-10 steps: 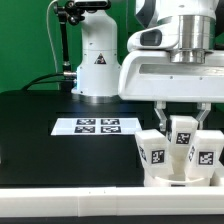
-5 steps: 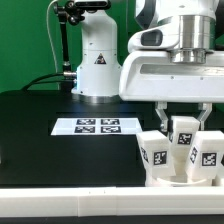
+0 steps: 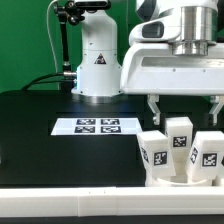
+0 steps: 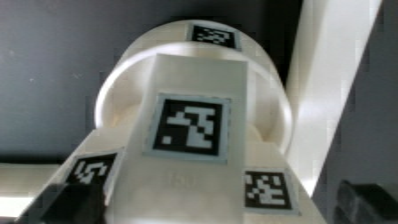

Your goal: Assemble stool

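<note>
The stool stands upside down at the exterior view's lower right: a round white seat (image 3: 180,178) with three short blocky white legs pointing up. These are the middle leg (image 3: 179,135), one leg (image 3: 154,152) on its left and one leg (image 3: 207,150) on its right, each with black-and-white markers. My gripper (image 3: 185,112) hangs open just above the middle leg, its fingers (image 3: 153,106) spread wide and touching nothing. In the wrist view the middle leg (image 4: 191,125) fills the centre, with the seat (image 4: 169,45) behind it and dark fingertips (image 4: 365,205) on either side.
The marker board (image 3: 97,126) lies flat on the black table left of the stool. A long white edge rail (image 3: 90,205) runs along the table's front; it also shows in the wrist view (image 4: 338,80). The robot's white base (image 3: 97,60) stands behind.
My gripper's fingers, which were closed in around the middle leg, have spread apart, and the hand has risen a little. The legs and seat have shifted slightly.
</note>
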